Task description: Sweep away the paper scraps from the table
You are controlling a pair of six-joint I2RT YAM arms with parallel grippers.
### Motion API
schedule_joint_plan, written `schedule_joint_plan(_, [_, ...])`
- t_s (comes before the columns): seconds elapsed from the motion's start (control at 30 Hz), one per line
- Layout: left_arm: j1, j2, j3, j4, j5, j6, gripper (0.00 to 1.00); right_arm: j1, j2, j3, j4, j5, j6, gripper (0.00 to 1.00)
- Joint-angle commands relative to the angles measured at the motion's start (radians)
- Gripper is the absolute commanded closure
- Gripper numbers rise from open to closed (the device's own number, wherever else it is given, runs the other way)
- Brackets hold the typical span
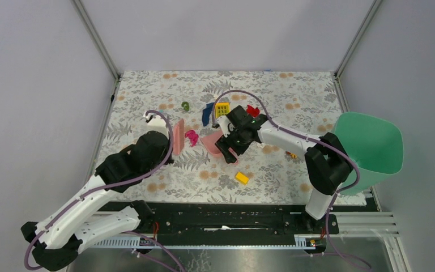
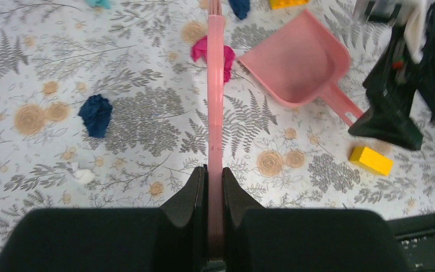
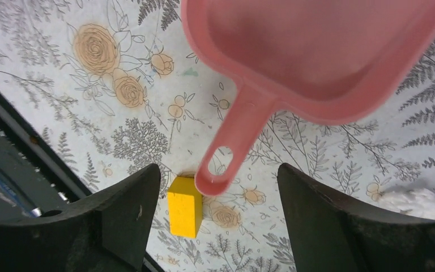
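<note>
My left end effector (image 2: 215, 187) is clamped on the brush (image 2: 216, 102). The right end effector (image 3: 218, 195) is apart over the pan (image 3: 311, 51) handle. I'd grip that handle first to steady the pan, then drag the magenta scrap (image 2: 199, 50), lying just off the pan, into its mouth.

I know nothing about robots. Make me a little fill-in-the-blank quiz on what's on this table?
The left fingers are shut on a pink brush; the paper scrap peeking out on both sides of it is ____.
The right fingers stand open around the pink dustpan at its ____.
The building block near the right fingers is ____.
Missing words: magenta; handle; yellow.
</note>
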Motion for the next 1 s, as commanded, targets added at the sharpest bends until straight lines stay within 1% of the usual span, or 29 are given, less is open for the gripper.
schedule_joint_plan(0.0, [0.001, -0.072, -0.001, -0.021, -0.152, -0.077, 1.00, 0.052, 0.028, 0.004, 0.061, 0.222, 0.066, 0.14])
schedule_joint_plan(0.07, [0.001, -0.086, -0.004, -0.015, -0.146, -0.073, 1.00, 0.053, 0.028, -0.008, 0.084, 0.251, 0.074, 0.15])
schedule_joint_plan(0.1, [0.001, -0.088, -0.004, -0.015, -0.146, -0.073, 1.00, 0.053, 0.027, -0.014, 0.092, 0.252, 0.079, 0.16])
schedule_joint_plan(0.23, [0.000, -0.077, -0.007, -0.011, -0.146, -0.070, 1.00, 0.056, 0.018, -0.055, 0.128, 0.222, 0.091, 0.23])
schedule_joint_plan(0.33, [0.000, -0.065, -0.013, 0.000, -0.146, -0.063, 1.00, 0.061, 0.032, -0.070, 0.128, 0.207, 0.079, 0.25])
schedule_joint_plan(0.43, [0.000, -0.055, -0.016, 0.004, -0.146, -0.060, 1.00, 0.062, 0.044, -0.071, 0.127, 0.196, 0.076, 0.30])
schedule_joint_plan(0.67, [0.000, -0.053, -0.018, 0.010, -0.138, -0.054, 1.00, 0.062, 0.046, -0.067, 0.124, 0.200, 0.061, 0.48])
schedule_joint_plan(0.8, [0.001, -0.051, -0.019, 0.012, -0.130, -0.050, 1.00, 0.062, 0.043, -0.074, 0.121, 0.199, 0.057, 0.52])
schedule_joint_plan(0.97, [0.000, -0.050, -0.013, 0.012, -0.122, -0.050, 1.00, 0.062, 0.049, -0.079, 0.119, 0.197, 0.057, 0.55])
